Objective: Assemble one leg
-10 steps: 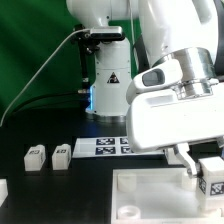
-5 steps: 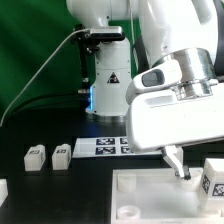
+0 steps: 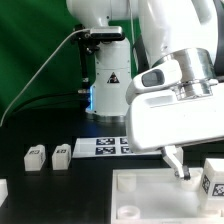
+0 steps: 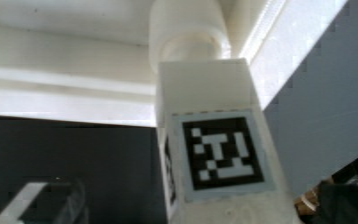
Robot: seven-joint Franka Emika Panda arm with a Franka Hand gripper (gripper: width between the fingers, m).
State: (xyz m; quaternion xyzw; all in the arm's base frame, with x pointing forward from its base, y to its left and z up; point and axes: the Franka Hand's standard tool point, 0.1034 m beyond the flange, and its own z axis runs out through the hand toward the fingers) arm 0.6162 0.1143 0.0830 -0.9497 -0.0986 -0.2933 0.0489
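Green cloth backs the black counter (image 3: pixel 70 195). The robot's white two-finger pincer (image 4: pixel 190 198) stands open and grips nothing. Its one visible slim finger (image 3: pixel 180 165) is clear of the small white stubby leg block (image 3: pixel 212 178). That leg stands at the exterior view's right edge, in a corner of the large white tray-like piece (image 3: pixel 150 185). It is matte and square-edged, rounded at one end, with a black-and-white square marker on its face.
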